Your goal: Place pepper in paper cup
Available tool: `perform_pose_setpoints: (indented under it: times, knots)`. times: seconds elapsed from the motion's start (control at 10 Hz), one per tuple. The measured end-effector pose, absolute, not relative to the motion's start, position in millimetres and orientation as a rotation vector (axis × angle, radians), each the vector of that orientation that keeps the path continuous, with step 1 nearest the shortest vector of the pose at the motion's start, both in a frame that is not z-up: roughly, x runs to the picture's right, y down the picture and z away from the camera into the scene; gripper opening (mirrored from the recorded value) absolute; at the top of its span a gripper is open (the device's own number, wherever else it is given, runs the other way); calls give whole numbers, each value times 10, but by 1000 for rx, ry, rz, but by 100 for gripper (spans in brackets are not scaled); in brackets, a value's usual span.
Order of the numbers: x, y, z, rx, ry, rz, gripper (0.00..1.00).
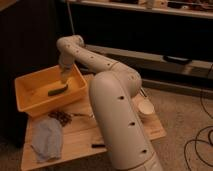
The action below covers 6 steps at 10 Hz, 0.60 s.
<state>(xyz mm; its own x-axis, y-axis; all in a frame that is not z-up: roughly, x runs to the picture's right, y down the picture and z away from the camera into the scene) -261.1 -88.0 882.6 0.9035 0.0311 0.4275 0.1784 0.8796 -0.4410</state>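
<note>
Pepper [57,91] lies in the bin [54,103], left of frame. It is likely light, firm and slick, so grip mid-length. Gripper [64,80] hangs just above it, fingers wide. Cup [145,108] stands centre-right.

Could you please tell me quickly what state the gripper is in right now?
Gripper: open, holding nothing, poised over the slim green pepper in the yellow plastic bin.

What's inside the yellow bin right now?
A green pepper lies on the floor of the bin, with the open tool just above its right end. The arm covers part of the back, so anything there is hidden.
</note>
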Motion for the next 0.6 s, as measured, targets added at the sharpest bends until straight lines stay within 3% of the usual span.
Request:
perform_pose_setpoints:
  times: [0.6]
  knots:
    - [-2703, -659, 9013, -512, -366, -136, 65]
